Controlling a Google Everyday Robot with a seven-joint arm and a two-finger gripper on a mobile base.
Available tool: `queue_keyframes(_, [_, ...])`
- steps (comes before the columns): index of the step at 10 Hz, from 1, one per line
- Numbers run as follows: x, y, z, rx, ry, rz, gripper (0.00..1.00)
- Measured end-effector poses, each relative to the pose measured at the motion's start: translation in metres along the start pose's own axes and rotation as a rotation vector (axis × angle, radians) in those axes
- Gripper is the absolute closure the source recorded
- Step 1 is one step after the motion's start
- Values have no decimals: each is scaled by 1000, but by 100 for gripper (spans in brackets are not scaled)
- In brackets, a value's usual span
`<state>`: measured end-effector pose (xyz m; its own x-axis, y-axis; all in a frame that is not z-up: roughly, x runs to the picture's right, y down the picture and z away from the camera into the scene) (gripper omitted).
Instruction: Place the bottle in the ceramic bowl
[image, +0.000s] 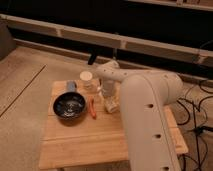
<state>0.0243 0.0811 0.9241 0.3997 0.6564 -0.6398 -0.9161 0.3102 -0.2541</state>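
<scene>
Black ceramic bowl (58, 107), orange stick (92, 108), white tool (108, 94) over pale bottle (111, 106).

Tabletop layout around the gripper (109, 99), low over the middle of the wooden table (100, 145).
At the jaws, right up against them: bottle (111, 106). Just left of the jaws in view: thin stick (93, 108); beyond it, farther left: ceramic bowl (70, 106). Behind the jaws and a little left: round jar (86, 79); left of that, behind the bowl: small block (71, 86).
</scene>
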Motion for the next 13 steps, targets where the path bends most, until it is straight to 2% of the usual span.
queue_keyframes(4, [-2, 11, -40, 36, -99, -18, 100])
queue_keyframes(6, [-7, 26, -59, 22, -146, -37, 100])
queue_keyframes(12, [-8, 28, -60, 22, -149, -41, 100])
queue_keyframes(13, [-10, 30, -61, 35, -148, -55, 100])
